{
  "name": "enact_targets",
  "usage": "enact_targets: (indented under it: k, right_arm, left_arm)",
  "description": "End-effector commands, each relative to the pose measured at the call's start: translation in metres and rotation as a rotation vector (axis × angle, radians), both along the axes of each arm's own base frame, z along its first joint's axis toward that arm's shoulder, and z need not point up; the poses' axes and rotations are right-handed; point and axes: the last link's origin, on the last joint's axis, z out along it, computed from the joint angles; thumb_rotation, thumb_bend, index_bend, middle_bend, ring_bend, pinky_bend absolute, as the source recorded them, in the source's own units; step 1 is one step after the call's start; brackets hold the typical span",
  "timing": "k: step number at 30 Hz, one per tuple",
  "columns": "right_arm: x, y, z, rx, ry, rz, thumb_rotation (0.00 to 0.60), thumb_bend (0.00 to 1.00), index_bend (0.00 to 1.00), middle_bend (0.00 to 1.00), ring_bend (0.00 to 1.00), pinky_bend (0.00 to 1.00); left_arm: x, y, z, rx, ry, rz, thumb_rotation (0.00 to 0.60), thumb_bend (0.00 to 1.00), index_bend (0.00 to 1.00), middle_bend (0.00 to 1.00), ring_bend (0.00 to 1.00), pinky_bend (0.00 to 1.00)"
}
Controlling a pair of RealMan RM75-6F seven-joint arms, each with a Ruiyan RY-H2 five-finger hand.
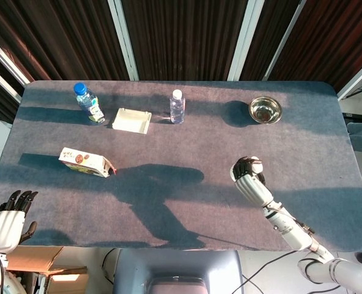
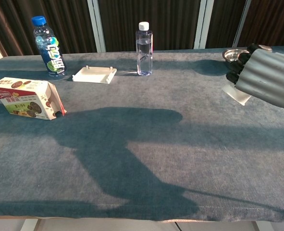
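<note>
Backdrop: dark corrugated panels split by pale upright posts behind the table; strong sunlight throws a long arm shadow across the cloth.
Right fingers: dark fingertips curled round a white paper cup, grasping it; in the chest view only the cup's lower edge peeks out under the knuckles.
Right hand: right hand, ribbed grey shell, smooth and plastic-looking, raised above the right half of the table, back of the hand toward the chest camera.
Cup position: head view shows a sliver of white rim at the top of the fist; cup held off the cloth, well in front of the steel bowl.
Left hand: left hand off the table's near-left corner, white palm, dark fingers spread upward, holding nothing.
Bowl: steel bowl, round, shiny, at the far right.
Clear bottle: clear water bottle, white cap, upright at far centre.
Tray: shallow white rectangular tray, just left of the clear bottle.
Blue-cap bottle: bottle with blue cap and green-blue label, upright, far left.
Carton: biscuit carton lying on its side, end flap open, left of centre.
Surface: grey-blue felt-like cloth, matte, slightly fuzzy, covering the whole tabletop.
</note>
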Motion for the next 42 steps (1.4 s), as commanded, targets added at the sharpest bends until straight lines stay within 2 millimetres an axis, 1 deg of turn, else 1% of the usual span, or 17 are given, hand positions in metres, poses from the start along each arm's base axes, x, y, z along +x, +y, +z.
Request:
enact_targets:
  k: [1,7,17,19,20,21,24,27,29,31,32,34,35,37,38,41,42]
  right_arm:
    - [0.003,0.011,-0.006,0.019,0.179,0.013,0.600,0.64,0.59,0.49,0.47,0.60]
    - [-0.001,0.010,-0.022,0.039,0.232,-0.042,0.600,0.63,0.54,0.48,0.41,0.55]
    - [-0.010,0.006,-0.036,0.062,0.257,-0.098,0.600,0.46,0.43,0.39,0.32,0.50]
    - [-0.011,0.006,-0.036,0.058,0.253,-0.104,0.600,0.43,0.39,0.35,0.27,0.46]
    - [-0.011,0.005,-0.036,0.057,0.246,-0.110,0.600,0.40,0.35,0.29,0.22,0.43]
    - [-0.011,0.005,-0.036,0.061,0.238,-0.112,0.600,0.39,0.32,0.25,0.19,0.42]
    - [-0.010,0.004,-0.034,0.062,0.197,-0.125,0.600,0.33,0.19,0.08,0.07,0.40]
    - [-0.010,0.003,-0.032,0.066,0.148,-0.145,0.600,0.29,0.05,0.00,0.00,0.37]
    - [-0.008,0.003,-0.028,0.069,0.101,-0.159,0.600,0.26,0.00,0.00,0.00,0.33]
    - [-0.005,0.004,-0.022,0.075,0.033,-0.176,0.600,0.23,0.00,0.00,0.00,0.27]
    - [-0.002,0.005,-0.016,0.087,-0.033,-0.196,0.600,0.22,0.00,0.00,0.00,0.22]
    - [0.001,0.009,-0.005,0.113,-0.164,-0.245,0.600,0.21,0.00,0.00,0.00,0.17]
    - [0.003,0.013,0.004,0.127,-0.268,-0.292,0.600,0.20,0.00,0.00,0.00,0.14]
    - [0.004,0.023,0.020,0.146,-0.431,-0.382,0.600,0.19,0.00,0.00,0.00,0.12]
    - [0.006,0.031,0.033,0.146,-0.538,-0.437,0.600,0.19,0.00,0.00,0.00,0.12]
    - [0.011,0.045,0.056,0.173,-0.727,-0.499,0.600,0.19,0.00,0.00,0.00,0.12]
    - [0.010,0.051,0.068,0.183,-0.830,-0.513,0.600,0.19,0.00,0.00,0.00,0.12]
  left_arm:
    - [0.000,0.000,0.000,-0.002,0.000,0.001,0.600,0.34,0.16,0.15,0.09,0.34]
    - [0.000,0.000,0.000,-0.003,0.001,0.005,0.600,0.34,0.16,0.15,0.09,0.34]
    - [0.000,-0.001,0.001,0.000,-0.004,0.009,0.600,0.34,0.16,0.15,0.09,0.34]
    - [0.000,-0.001,0.001,0.000,-0.005,0.009,0.600,0.34,0.16,0.15,0.09,0.34]
    - [0.000,-0.001,0.001,-0.001,-0.005,0.010,0.600,0.34,0.16,0.15,0.09,0.34]
    - [0.000,-0.001,0.001,-0.002,-0.005,0.010,0.600,0.34,0.16,0.15,0.09,0.34]
    - [0.000,-0.001,0.001,-0.002,-0.004,0.011,0.600,0.34,0.16,0.15,0.09,0.34]
    - [0.000,-0.001,0.001,-0.003,-0.004,0.013,0.600,0.34,0.16,0.15,0.09,0.34]
    - [0.000,-0.001,0.001,-0.003,-0.004,0.014,0.600,0.34,0.17,0.15,0.09,0.34]
    - [0.000,-0.001,0.001,-0.003,-0.005,0.015,0.600,0.34,0.17,0.15,0.09,0.34]
    - [0.000,-0.001,0.002,-0.002,-0.005,0.016,0.600,0.34,0.17,0.15,0.09,0.34]
    - [0.000,-0.001,0.002,-0.001,-0.006,0.016,0.600,0.34,0.17,0.15,0.09,0.34]
    - [0.000,-0.001,0.002,0.000,-0.006,0.015,0.600,0.34,0.17,0.15,0.09,0.34]
    - [0.000,-0.001,0.002,0.000,-0.003,0.013,0.600,0.34,0.17,0.15,0.09,0.34]
    - [0.000,-0.001,0.002,0.000,-0.001,0.012,0.600,0.34,0.18,0.15,0.09,0.34]
    - [0.000,-0.001,0.002,0.000,0.000,0.009,0.600,0.34,0.18,0.15,0.09,0.34]
    - [0.000,-0.001,0.002,0.003,0.000,0.006,0.600,0.34,0.18,0.15,0.09,0.34]
